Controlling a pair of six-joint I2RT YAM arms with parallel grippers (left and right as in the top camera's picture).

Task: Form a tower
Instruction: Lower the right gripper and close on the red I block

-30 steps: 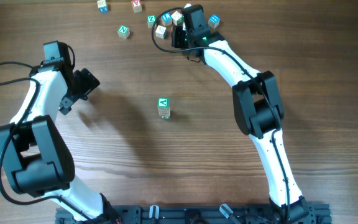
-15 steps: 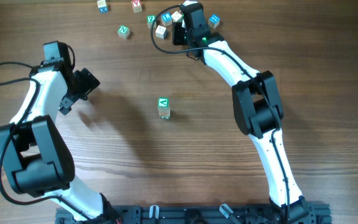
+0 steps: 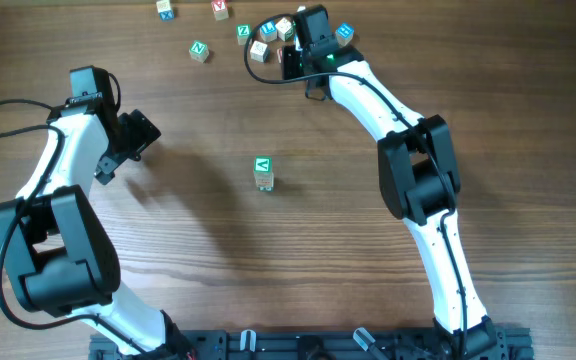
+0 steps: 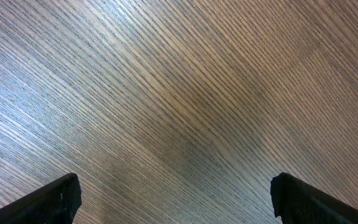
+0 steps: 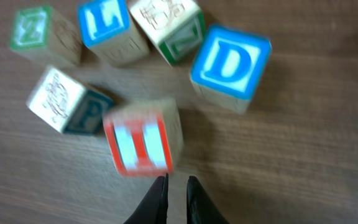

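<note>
Left arm (image 3: pixel 63 170): elbow bent. Left gripper (image 4: pixel 174 202): fingers (image 4: pixel 61 199) spread wide. Right arm (image 3: pixel 368 95): stretched far forward. Right gripper (image 5: pixel 176 186): fingers nearly touching.

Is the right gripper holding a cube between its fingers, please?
No, the right gripper is almost closed with nothing in it; the red-faced cube lies just beyond its tips.

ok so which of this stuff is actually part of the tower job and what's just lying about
job: tower; right hand, shut, empty; cube cluster by it, likely next pieces
lying about for now: left hand, open over bare wood; green N cube; red-letter cube
</note>
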